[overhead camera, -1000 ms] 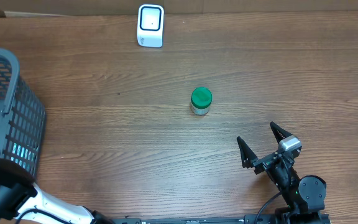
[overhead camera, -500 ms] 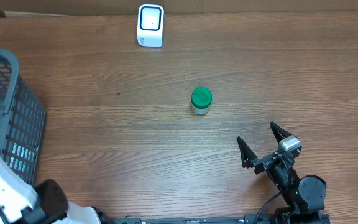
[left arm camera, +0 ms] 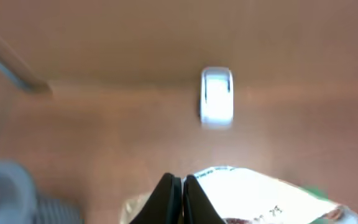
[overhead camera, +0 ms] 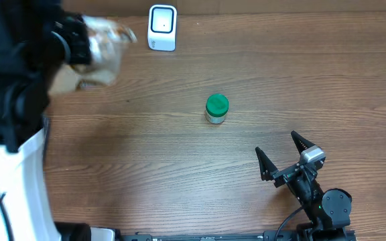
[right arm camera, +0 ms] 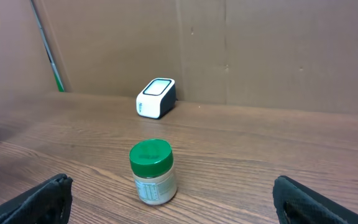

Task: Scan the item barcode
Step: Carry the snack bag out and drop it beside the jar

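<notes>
Nearest the robot's base, the right gripper (overhead camera: 275, 142) sat low over the wooden table (overhead camera: 146, 167), its two black fingers (right arm camera: 42, 199) spread wide apart with nothing between them. Ahead of it, well apart from the fingertips, a small jar (overhead camera: 216, 109) stood upright on the bare wood. It had a green lid (right arm camera: 151, 155) and a pale label whose print was too small to read.

Further out on the left, the left arm (overhead camera: 19, 100) was raised close to the overhead camera, large and blurred, and it covered that whole side of the view. The left gripper (left arm camera: 182, 186) had its jaws pressed together, pinching the upper edge of a pale, crinkly packet (left arm camera: 260, 196) that hung in the air above the far left part of the table. The packet was blurred in both views that showed it, and no barcode could be made out on it.

Beyond the packet, slightly to the right of the closed fingers in the left wrist view, the white scanner (overhead camera: 162, 27) stood upright on the table with its dark window facing up and forward. It was near the far edge, just in front of the brown cardboard wall (right arm camera: 260, 50). Against that wall, to the left, leaned a thin rod (right arm camera: 45, 43), green near its foot
</notes>
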{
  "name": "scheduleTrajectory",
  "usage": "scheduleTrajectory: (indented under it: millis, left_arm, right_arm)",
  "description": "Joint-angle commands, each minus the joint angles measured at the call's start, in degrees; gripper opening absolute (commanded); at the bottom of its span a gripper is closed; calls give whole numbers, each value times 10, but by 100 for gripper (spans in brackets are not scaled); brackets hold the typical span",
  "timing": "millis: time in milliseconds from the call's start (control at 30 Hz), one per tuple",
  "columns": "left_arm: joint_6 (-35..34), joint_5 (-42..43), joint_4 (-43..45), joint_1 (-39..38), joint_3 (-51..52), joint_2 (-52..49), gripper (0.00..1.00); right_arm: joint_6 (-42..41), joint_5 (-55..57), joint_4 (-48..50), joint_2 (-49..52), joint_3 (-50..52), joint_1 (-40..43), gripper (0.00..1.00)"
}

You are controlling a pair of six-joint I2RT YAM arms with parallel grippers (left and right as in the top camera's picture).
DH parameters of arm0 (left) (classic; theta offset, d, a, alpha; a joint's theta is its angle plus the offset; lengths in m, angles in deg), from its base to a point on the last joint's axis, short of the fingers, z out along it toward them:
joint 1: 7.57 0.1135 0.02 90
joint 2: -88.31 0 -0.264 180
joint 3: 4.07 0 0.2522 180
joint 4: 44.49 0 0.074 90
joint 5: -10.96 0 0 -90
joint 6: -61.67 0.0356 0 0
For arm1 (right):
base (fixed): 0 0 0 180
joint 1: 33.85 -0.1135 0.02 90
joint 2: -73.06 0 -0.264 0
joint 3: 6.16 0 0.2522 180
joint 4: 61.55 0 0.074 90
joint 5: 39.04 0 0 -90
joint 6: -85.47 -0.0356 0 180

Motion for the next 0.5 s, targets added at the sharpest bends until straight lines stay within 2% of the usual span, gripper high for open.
scheduleTrajectory:
  millis: [0,167,467]
  left_arm:
    - [-30,34,-63,-31,42,-63,4]
    - [-30,118,-78,-42,127,-137,4]
    - [-23,179,12,-42,251,-283,4]
  right_arm:
    - [1,-2,4,-4,6,2,100]
    - [1,-2,4,-4,6,2,100]
    - [1,-2,4,-4,6,2,100]
